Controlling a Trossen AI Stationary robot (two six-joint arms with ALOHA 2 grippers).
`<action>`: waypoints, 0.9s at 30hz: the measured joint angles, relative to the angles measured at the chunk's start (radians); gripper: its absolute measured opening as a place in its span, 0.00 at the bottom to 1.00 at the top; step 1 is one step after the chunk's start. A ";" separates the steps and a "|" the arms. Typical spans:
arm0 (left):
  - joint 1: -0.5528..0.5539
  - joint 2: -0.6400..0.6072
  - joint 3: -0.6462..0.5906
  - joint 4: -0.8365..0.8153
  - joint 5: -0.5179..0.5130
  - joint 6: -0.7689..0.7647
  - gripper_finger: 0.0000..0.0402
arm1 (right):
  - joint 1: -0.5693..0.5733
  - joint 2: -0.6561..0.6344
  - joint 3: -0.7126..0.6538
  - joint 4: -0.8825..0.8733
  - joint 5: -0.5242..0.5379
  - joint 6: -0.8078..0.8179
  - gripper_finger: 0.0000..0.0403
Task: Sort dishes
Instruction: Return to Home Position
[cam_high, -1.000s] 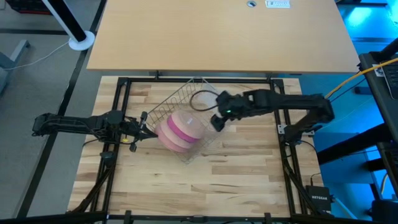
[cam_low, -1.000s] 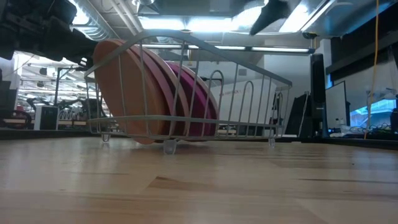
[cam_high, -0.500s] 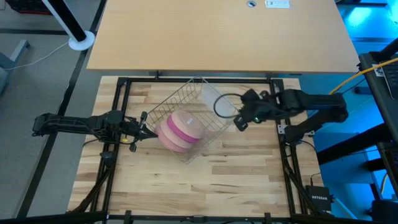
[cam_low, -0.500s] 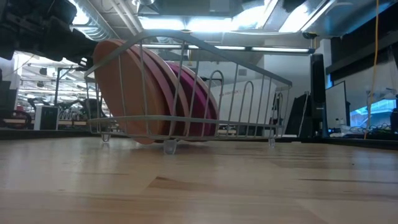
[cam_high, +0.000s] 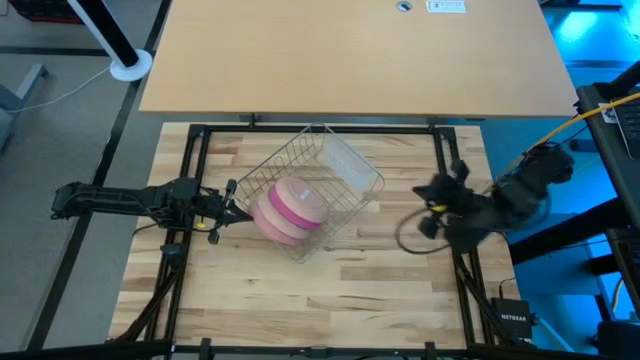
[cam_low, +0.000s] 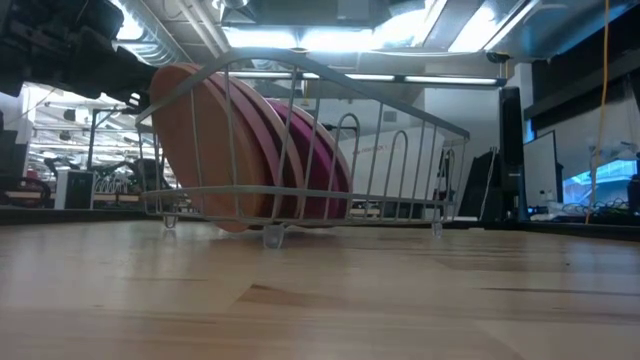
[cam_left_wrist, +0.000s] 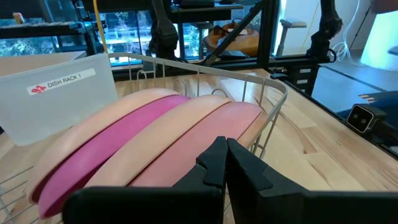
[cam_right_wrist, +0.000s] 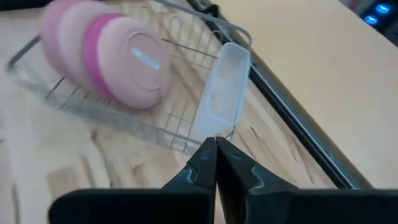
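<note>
Wood table | wire rack holds plates on edge | left tool, right tool closed, empty

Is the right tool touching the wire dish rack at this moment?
Apart. The high view shows the right tool well off to one side of the wire rack, with a stretch of bare table between them.

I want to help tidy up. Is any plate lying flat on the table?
No, the plates all stand on edge inside the rack, and none lies on the table.
</note>
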 joint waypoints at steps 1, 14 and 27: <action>0.000 0.000 0.000 0.000 0.000 0.000 0.00 | 0.029 -0.031 -0.021 -0.001 0.001 0.000 0.03; 0.000 0.000 0.000 0.000 0.000 0.000 0.00 | 0.154 -0.439 -0.455 0.031 0.132 0.212 0.03; 0.000 0.000 0.000 0.000 -0.001 0.000 0.00 | 0.154 -0.533 -0.633 0.187 0.063 0.185 0.02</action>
